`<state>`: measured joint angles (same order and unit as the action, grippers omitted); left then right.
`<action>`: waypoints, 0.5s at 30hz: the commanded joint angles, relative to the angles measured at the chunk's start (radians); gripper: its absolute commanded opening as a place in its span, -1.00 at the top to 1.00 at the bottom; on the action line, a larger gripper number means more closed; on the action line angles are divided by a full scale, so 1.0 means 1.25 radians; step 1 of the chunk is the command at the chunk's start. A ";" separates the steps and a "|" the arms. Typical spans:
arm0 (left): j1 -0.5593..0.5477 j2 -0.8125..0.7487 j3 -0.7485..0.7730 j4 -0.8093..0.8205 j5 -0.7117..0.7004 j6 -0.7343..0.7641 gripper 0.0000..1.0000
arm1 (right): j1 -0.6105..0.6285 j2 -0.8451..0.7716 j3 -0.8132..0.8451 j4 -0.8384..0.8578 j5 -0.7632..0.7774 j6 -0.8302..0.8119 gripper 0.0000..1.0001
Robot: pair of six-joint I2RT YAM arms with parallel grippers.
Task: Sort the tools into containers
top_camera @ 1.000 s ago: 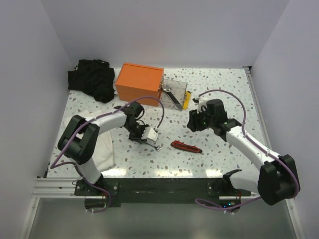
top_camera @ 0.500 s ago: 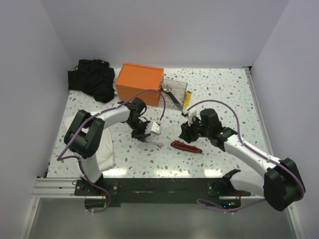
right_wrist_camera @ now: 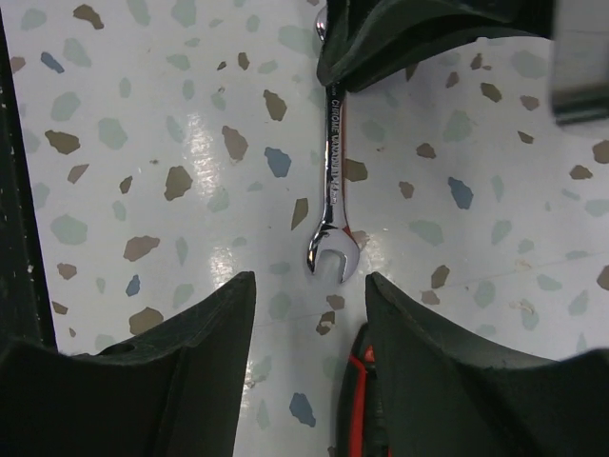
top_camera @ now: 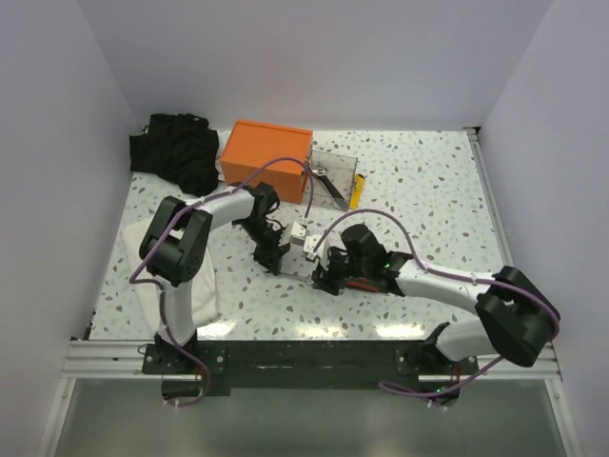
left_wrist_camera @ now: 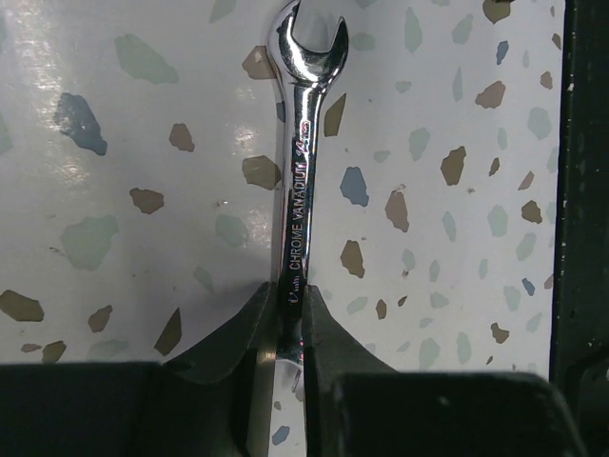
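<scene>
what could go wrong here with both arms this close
The left gripper pinches the wrench only at its tail end, so it may pivot or slip out.
The open right gripper sits right at the wrench's head; the grippers might collide.
Its finger could nudge the red-and-black utility knife beside it.

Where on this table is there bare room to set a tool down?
Bare tabletop lies right of the clear tray and yellow knife, up to the right edge. A smaller patch separates the black cloth and the white cloth. Crowded: the centre, where left gripper and right gripper meet at the wrench.
</scene>
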<state>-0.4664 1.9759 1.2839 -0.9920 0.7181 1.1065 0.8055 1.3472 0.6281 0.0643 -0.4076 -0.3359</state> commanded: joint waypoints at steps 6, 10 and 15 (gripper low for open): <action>0.014 0.060 0.056 -0.159 0.064 -0.022 1.00 | 0.049 0.054 -0.010 0.120 0.014 -0.098 -0.15; 0.017 0.089 0.086 -0.204 0.105 -0.025 1.00 | 0.054 0.072 -0.004 0.120 0.013 -0.108 -0.17; 0.026 0.126 0.124 -0.252 0.158 -0.027 1.00 | 0.054 0.110 0.010 0.097 -0.026 -0.128 -0.18</action>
<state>-0.4500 2.1117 1.3849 -1.2167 0.8135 1.0821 0.8688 1.4532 0.6239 0.1650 -0.4068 -0.4538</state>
